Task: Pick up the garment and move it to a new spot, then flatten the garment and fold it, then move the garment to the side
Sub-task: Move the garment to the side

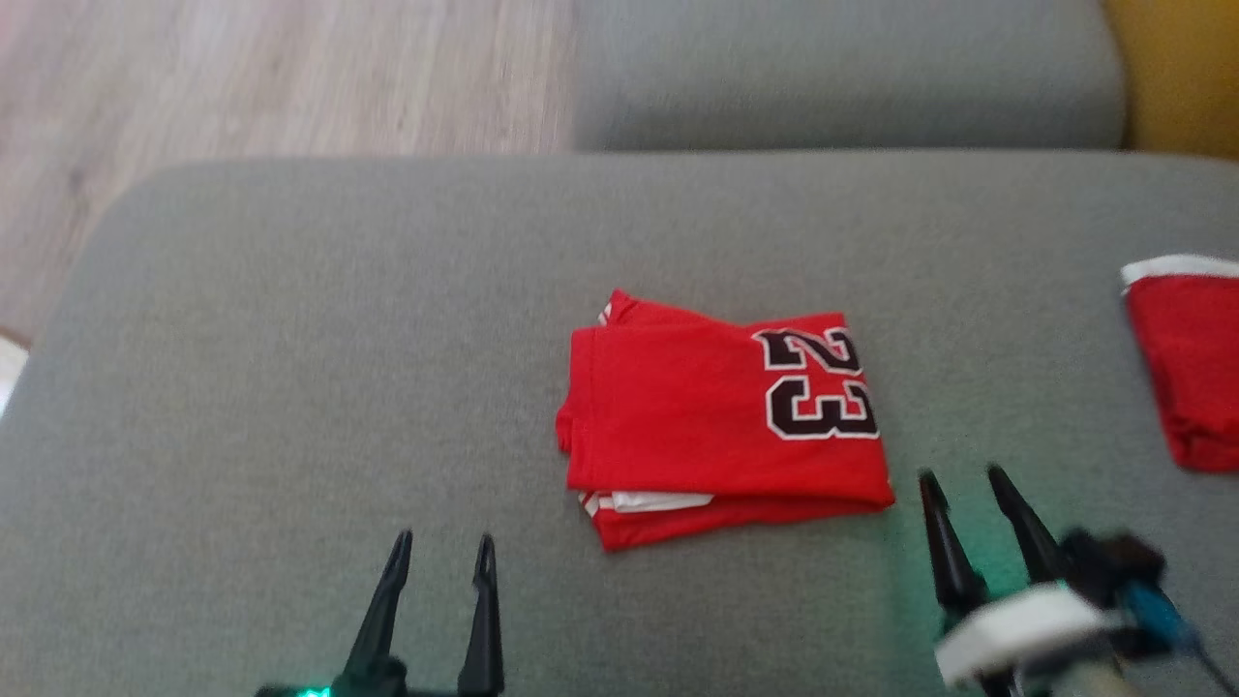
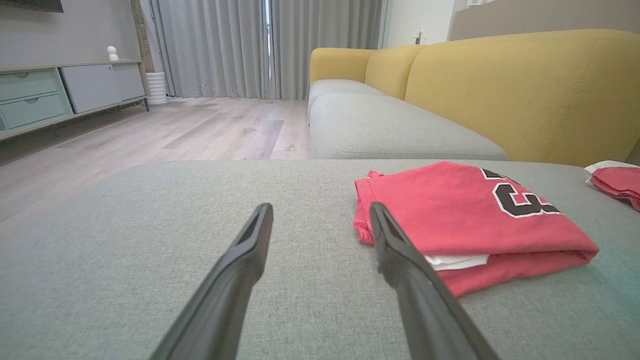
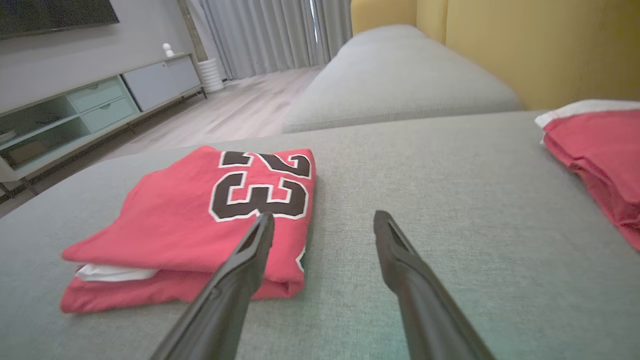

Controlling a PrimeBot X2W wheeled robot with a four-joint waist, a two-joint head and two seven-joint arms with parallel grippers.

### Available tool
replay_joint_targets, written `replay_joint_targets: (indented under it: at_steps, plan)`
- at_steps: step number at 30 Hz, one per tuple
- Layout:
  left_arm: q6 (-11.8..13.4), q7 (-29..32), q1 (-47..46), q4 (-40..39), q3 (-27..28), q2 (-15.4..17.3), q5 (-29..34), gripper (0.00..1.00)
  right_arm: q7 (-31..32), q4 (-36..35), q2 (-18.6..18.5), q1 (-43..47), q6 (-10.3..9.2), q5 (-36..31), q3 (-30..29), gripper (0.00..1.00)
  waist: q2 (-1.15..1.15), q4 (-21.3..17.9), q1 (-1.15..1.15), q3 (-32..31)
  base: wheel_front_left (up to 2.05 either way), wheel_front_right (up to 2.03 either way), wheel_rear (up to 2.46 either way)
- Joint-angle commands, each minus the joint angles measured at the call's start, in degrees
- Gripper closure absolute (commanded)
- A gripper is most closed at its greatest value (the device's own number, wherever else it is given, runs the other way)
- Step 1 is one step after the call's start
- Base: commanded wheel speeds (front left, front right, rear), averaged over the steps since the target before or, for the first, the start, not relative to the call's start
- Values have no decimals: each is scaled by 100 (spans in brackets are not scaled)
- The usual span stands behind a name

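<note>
In the head view the folded red garment (image 1: 716, 416), number 23 uppermost, lies near the middle of the grey sofa cushion (image 1: 290, 387), with a second red garment (image 1: 1191, 378) well apart at its 3 o'clock. The left gripper (image 1: 443, 540) hangs at the garment's 7 o'clock and the right gripper (image 1: 963, 472) at its 4 o'clock, both with fingers spread wide and holding nothing. In the left wrist view the garment sits at 2 o'clock of the parted fingers, and its near edge shows stacked layers with a white strip between them. In the right wrist view it lies at 10 o'clock, and one dark finger crosses in front of its near corner; whether the finger touches the cloth cannot be told. The cloth looks like a thin, light, limp knit that should neither slip nor break, but the stack would likely sag and come unfolded if only its top layer were pinched. The safer hold seems to be the two near corners, through every layer, one gripper on each.
</note>
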Motion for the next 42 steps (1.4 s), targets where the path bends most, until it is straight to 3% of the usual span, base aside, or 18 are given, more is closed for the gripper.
replay_joint_targets:
  at_steps: [1,9,16,17,18,19,20,29,42]
  plan:
    - [23,-55,-360,-179,99,-73,-17,0,62,17,-113,-457,39,189,175,0,0,74,0,249,0,0,0]
    - [45,-55,-812,-67,-184,-73,-45,0,1259,1026,-302,-1877,39,1428,534,0,0,217,0,678,0,0,0]
    - [83,-55,-973,0,-346,-73,-88,0,1899,1598,-452,-2347,39,2036,868,0,0,334,0,779,0,0,0]
    - [97,-55,-983,6,-345,-73,-100,0,1931,1615,-459,-2367,39,2142,928,10,0,340,0,784,0,0,0]
    - [109,-55,-990,11,-342,-73,-107,0,1949,1616,-465,-2376,39,2253,981,55,0,340,0,786,0,0,0]
    - [123,-55,-993,14,-335,-73,-113,0,1959,1605,-478,-2379,39,2354,1040,89,0,329,0,786,0,0,0]
    - [140,-55,-991,10,-324,-73,-125,0,1934,1584,-500,-2383,39,2439,1087,100,0,305,0,783,0,0,0]
    - [143,-55,-1002,-170,-213,-73,-209,0,1599,1457,-1099,-2769,39,2524,1159,100,0,-283,0,925,0,0,0]
    - [-113,-55,-1459,-468,22,-73,-92,0,1831,1185,-2980,-3810,39,2147,402,100,0,-1157,0,1663,0,0,0]
